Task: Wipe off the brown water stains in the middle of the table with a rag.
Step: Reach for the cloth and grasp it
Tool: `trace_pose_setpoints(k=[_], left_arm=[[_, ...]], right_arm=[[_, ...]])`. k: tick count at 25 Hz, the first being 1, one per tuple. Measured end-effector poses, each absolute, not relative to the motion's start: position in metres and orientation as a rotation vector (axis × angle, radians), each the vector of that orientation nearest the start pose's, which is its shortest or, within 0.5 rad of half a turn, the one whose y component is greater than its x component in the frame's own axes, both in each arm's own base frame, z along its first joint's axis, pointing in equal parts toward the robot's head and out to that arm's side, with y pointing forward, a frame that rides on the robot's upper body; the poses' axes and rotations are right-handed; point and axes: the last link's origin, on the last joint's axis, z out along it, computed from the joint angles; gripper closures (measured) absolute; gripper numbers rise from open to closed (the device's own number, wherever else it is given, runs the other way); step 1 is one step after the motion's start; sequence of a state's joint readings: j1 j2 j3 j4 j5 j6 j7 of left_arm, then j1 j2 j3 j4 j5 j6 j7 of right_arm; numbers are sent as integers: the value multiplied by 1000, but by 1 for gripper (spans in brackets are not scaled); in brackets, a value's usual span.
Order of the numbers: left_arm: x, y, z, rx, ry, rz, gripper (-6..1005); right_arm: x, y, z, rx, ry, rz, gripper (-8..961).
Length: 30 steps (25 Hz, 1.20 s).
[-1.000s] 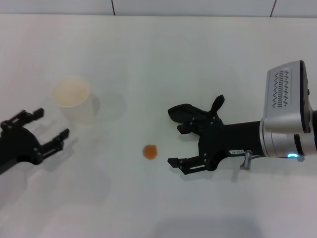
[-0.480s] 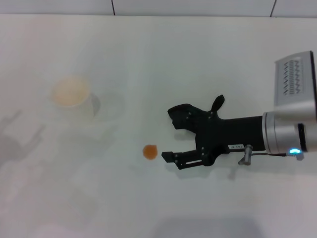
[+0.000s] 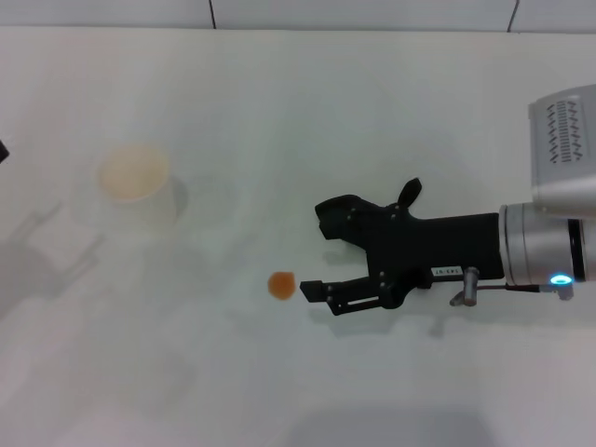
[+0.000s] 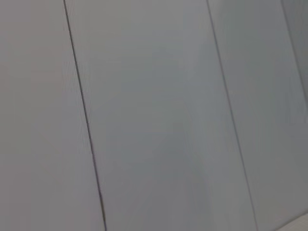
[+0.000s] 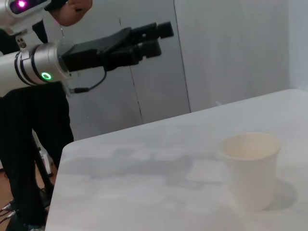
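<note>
Item: my right pincer (image 3: 312, 256), spread wide above black rag (image 3: 337, 216) on counter, near brown stain (image 3: 281, 285), not yet holding the rag.

My right arm ends in a matte black jointed metal right gripper (image 3: 317, 256) w/ two segmented fingers (image 3: 340, 298), small silver screws at the joints and a bit of the black rag on the counter showing past the palm. White label w/ tiny text on the black forearm housing (image 3: 447, 247); can't read it. Behind that, a silver-grey cylindrical wrist section (image 3: 545, 256) w/ a blue-white status light, a grey knob on a thin cable, and a pale grey boxy cover w/ zigzag vent slots. From the right wrist cam I see my left arm: silver cylinder, green ring light, thin black cable, black left gripper (image 5: 156, 39).
</note>
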State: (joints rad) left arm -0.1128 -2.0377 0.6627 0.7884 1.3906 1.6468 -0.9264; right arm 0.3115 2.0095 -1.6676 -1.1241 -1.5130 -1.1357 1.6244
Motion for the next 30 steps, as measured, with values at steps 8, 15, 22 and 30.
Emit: trace_pose_setpoints(k=[8, 15, 22, 30], left_arm=[[-325, 251, 100, -2219, -202, -769, 229], [-322, 249, 93, -2366, -233, -688, 232], [-320, 248, 85, -2455, -246, -665, 233], [-320, 246, 76, -2512, -261, -639, 232]], right_arm=[[175, 309, -51, -2887, 373, 601, 121], [170, 315, -52, -2893, 376, 589, 122], [169, 325, -52, -2906, 424, 487, 122], [158, 351, -44, -2880, 486, 342, 122]])
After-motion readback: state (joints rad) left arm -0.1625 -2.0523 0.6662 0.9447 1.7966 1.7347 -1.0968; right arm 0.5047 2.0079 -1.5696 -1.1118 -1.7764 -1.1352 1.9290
